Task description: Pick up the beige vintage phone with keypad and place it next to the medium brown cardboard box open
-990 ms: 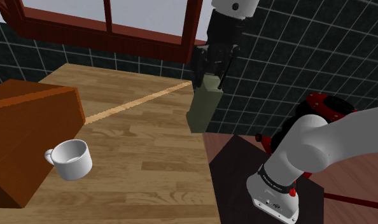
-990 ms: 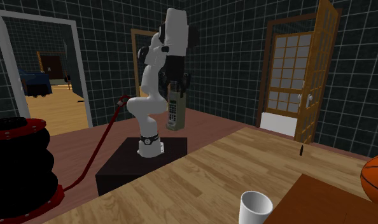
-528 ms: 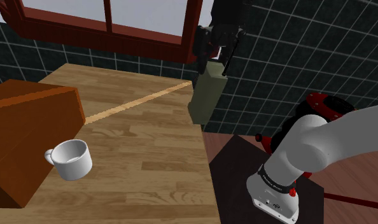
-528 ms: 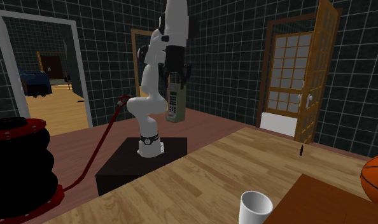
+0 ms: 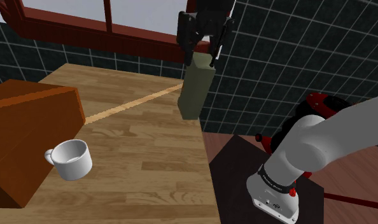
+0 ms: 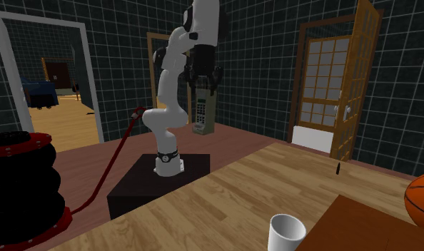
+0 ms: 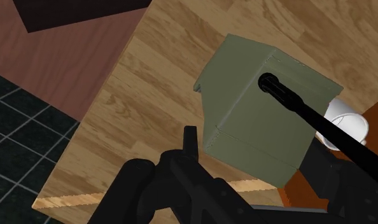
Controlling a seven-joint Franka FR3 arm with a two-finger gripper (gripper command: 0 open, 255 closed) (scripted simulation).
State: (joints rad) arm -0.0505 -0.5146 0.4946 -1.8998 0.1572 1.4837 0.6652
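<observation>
Carrying is the step in hand. The gripper has its jaws clamped on the upper end of the phone, which hangs upright beneath it, clear of everything. The phone renders olive-green, not beige; its keypad shows in the second exterior view. Position: high in the air over the far edge of the table, close to the tiled wall. The box, brown, sits at the shoulder view's left, well apart from the phone. A white mug stands just beside the box; whether its handle touches the box cannot be told.

Judgement: the pick is done and the placing is not yet done. The next move calls for a sweep toward the shoulder view's left across the table, then a descent onto bare wood near the box. The mug takes part of the space along the box's side, so the spot should be chosen clear of it, likely toward the box's far corner. The phone is tall and narrow. Set down upright it may topple, so a low, gentle release looks prudent.
</observation>
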